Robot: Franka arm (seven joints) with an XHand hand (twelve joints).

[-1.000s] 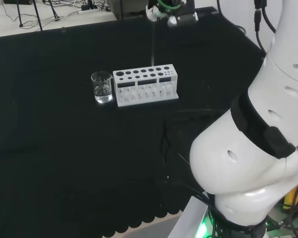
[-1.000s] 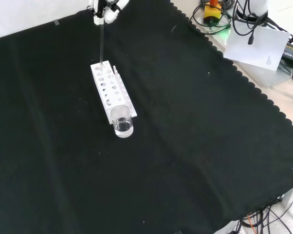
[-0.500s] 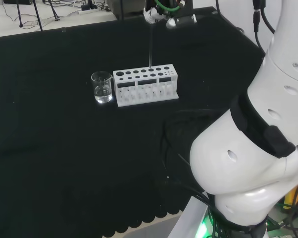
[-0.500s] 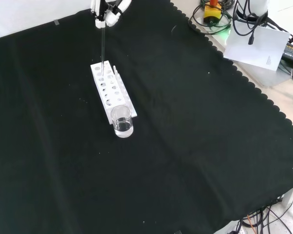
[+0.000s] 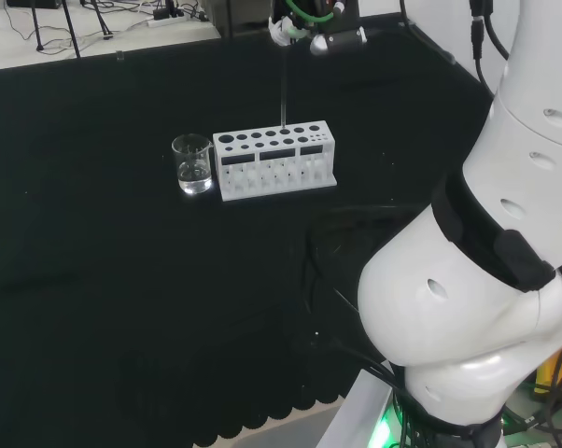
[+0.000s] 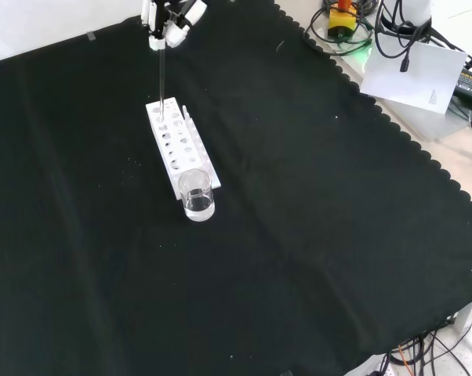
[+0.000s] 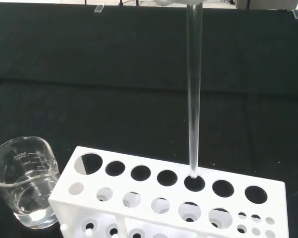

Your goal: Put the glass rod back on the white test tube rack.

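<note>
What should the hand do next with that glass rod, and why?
Probably lower it straight down a little. The hand holds the rod upright, and in the wrist view its tip sits right at the mouth of one hole in the rack, so it looks lined up but not yet seated. Letting go now would likely tip it.

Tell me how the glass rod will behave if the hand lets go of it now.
The glass rod looks stiff and thin, probably brittle. Its tip sits at a hole of the white rack, so it would likely drop in, then lean. The hand pinches its top.
</note>
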